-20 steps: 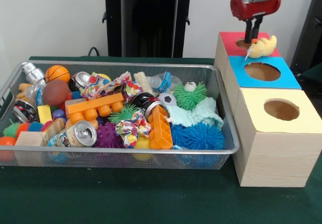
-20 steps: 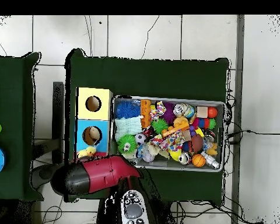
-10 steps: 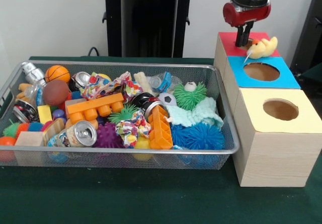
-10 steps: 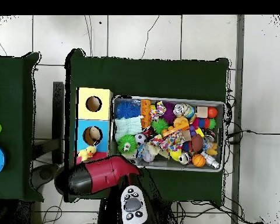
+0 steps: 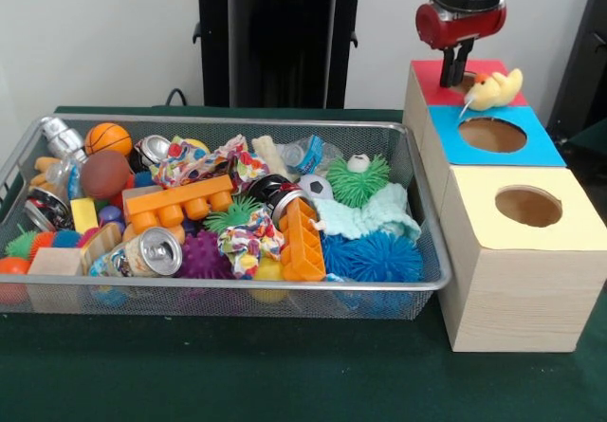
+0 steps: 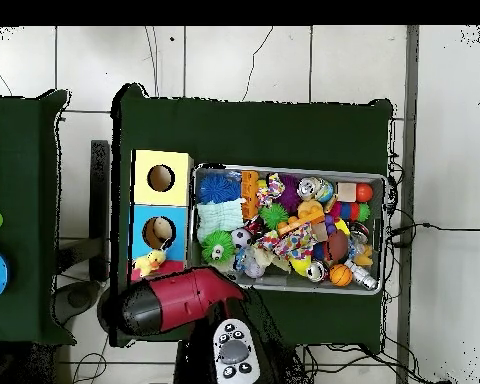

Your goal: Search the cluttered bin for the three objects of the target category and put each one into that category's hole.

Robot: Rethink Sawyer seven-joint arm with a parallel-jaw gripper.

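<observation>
Yellow plush duck (image 5: 496, 89) resting on the red box top (image 5: 432, 73), just right of and below the raised gripper (image 5: 459, 66), fingers slightly apart, holding nothing.

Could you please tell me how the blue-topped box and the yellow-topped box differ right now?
The blue-topped box has a blue lid; the yellow-topped box has a pale yellow one. The blue-topped box sits between its neighbours, the yellow-topped box at the row's end. Both have one round hole on top.
</observation>
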